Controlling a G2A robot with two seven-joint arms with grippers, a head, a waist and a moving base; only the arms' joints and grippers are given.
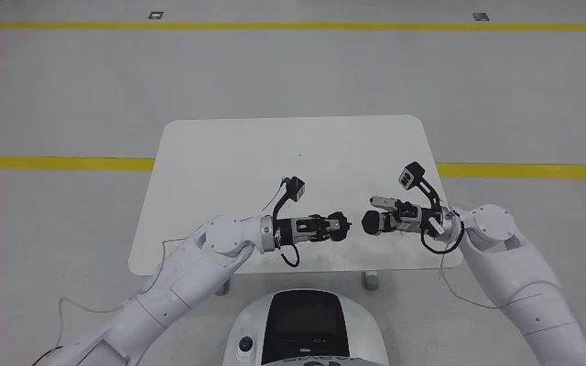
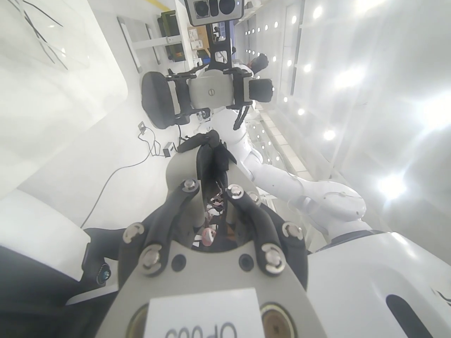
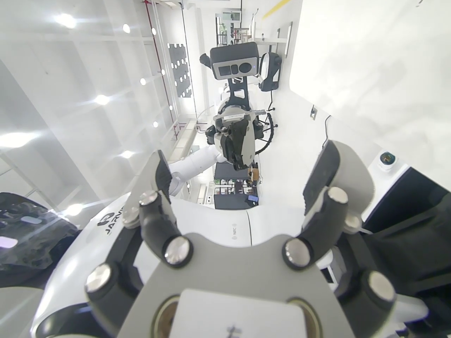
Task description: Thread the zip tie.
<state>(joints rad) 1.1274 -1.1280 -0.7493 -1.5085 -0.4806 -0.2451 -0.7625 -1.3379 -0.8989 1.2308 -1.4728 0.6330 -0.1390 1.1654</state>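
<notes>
Both arms hang over the near edge of the white table (image 1: 275,156), tips facing each other a short gap apart. My left gripper (image 1: 342,223) (image 2: 213,152) is shut, with a small black piece, apparently the zip tie (image 2: 199,141), sticking out between its pads. My right gripper (image 1: 374,212) (image 3: 243,174) stands open with nothing between its fingers (image 3: 164,174). The left wrist view has the right gripper (image 2: 208,93) straight ahead, jaws spread wide. In the right wrist view the left gripper (image 3: 234,142) points at me, with the dark tie end (image 3: 240,165) at its tip.
The table's top is bare white behind the grippers. Several thin dark lines show on it off to one side in the left wrist view. Cables and a charger (image 2: 168,148) lie on the floor beyond the table.
</notes>
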